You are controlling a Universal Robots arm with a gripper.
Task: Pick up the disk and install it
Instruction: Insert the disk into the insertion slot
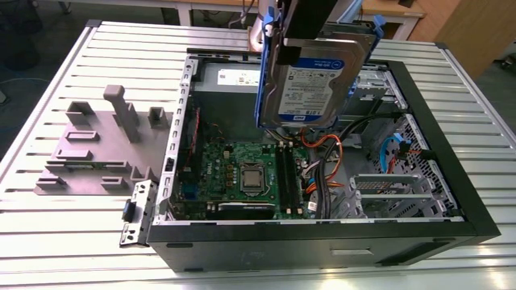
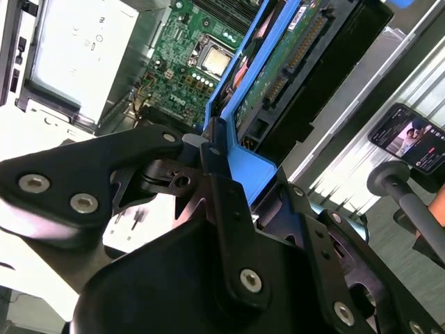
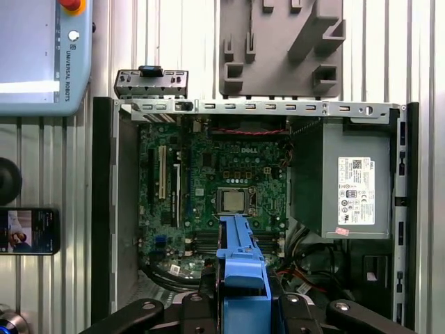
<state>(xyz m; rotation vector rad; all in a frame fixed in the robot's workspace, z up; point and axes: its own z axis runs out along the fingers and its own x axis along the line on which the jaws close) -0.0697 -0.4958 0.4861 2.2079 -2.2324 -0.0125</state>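
While the black robot gripper hangs over an open computer, its fingers are closed tight on a flat silver disk with a white-and-blue label and blue plastic rails along its edges. The disk is held on edge, slightly tilted, in the air above the middle of the open black computer case, which lies on its side. In the exterior view the label faces the camera and the lower edge of the disk hangs over the case's interior.

In the second wrist view the fingers pinch one blue rail, and the disk shows its green circuit underside. In the first wrist view the blue rail of the disk rises out of the gripper.

Inside the case lie a green motherboard with a square silver processor, a large grey power-supply box with a white sticker, and orange and blue cables.

The case sits on a slatted metal table. Beside it, on the exterior view's left, stands a grey plastic fixture with upright posts. A phone with a lit screen lies near the case.
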